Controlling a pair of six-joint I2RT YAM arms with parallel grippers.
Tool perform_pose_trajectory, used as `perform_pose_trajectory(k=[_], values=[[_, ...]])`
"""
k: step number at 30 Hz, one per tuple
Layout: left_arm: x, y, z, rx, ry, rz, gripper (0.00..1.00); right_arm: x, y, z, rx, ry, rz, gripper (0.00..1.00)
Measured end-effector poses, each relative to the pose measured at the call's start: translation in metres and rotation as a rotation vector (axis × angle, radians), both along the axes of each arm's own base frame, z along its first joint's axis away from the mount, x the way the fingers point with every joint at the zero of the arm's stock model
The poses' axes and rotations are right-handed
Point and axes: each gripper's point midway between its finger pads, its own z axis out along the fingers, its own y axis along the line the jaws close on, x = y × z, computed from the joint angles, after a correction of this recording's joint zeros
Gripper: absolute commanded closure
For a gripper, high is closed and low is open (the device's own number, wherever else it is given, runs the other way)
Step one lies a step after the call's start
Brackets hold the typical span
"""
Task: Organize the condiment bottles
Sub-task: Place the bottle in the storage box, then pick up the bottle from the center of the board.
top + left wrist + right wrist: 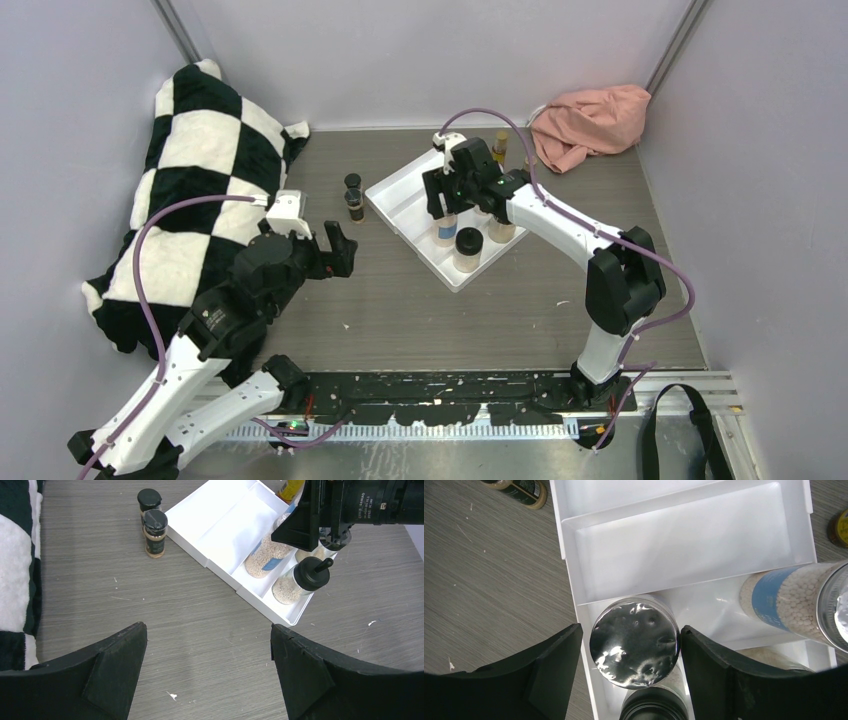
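The right fingers [549, 675] straddle a silver-lidded jar [634, 642] standing in the white tray [694, 545]. They are parted barely wider than it, with a sliver of gap on its left, so it is not clamped. The left fingers [115, 665] gape wide and empty over the table [200, 630]. Lifting off crooked could catch that lid and topple the smooth round jar into its blue-labelled twin [789, 602] at right. Two small black-capped bottles [154, 532] stand outside the tray, upper left. The plastic tray is slick, the table grained.

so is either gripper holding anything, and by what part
Left gripper: nothing. Right gripper straddles the silver-lidded jar at its lid, in the white tray; it is not gripping it.
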Motion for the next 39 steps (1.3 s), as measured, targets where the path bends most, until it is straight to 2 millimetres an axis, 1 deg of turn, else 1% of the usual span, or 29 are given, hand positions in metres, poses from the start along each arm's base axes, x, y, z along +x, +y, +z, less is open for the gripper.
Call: perform_pose_trajectory(k=[4,7,17,21,23,26,28,31,34,37,39], values=[[0.000,0.001,0.001,-0.002,-0.003,0.001,0.06,-0.001,0.001,0.003,0.000,0.001,0.002,0.22],[0.000,0.001,0.001,-0.001,-0.003,0.004,0.06,0.001,0.002,0.013,0.004,-0.008,0.003,0.22],[0.000,0.002,0.001,0.001,-0.005,0.011,0.05,0.017,0.013,0.067,0.060,-0.107,0.003,0.18],[0.001,0.003,0.003,0.003,-0.005,0.015,0.05,0.028,0.008,0.091,0.055,-0.164,-0.047,0.17],[0.002,0.002,0.005,0.001,-0.008,0.016,0.05,0.035,0.002,0.103,0.045,-0.198,-0.088,0.17],[0.002,0.002,0.006,0.001,-0.007,0.017,0.05,0.046,-0.013,0.118,0.023,-0.246,-0.172,0.17],[0.002,0.002,0.006,0.003,-0.006,0.017,0.05,0.056,-0.030,0.123,0.006,-0.265,-0.244,0.17],[0.003,0.001,0.006,0.005,-0.002,0.016,0.04,0.074,-0.068,0.121,-0.026,-0.270,-0.384,0.17],[0.003,0.001,0.006,0.006,-0.002,0.017,0.04,0.093,-0.109,0.111,-0.058,-0.253,-0.524,0.18],[0.003,0.001,0.005,0.008,0.000,0.016,0.04,0.107,-0.149,0.090,-0.102,-0.213,-0.645,0.18],[0.004,0.001,0.004,0.009,0.001,0.016,0.04,0.112,-0.168,0.078,-0.123,-0.187,-0.701,0.18]])
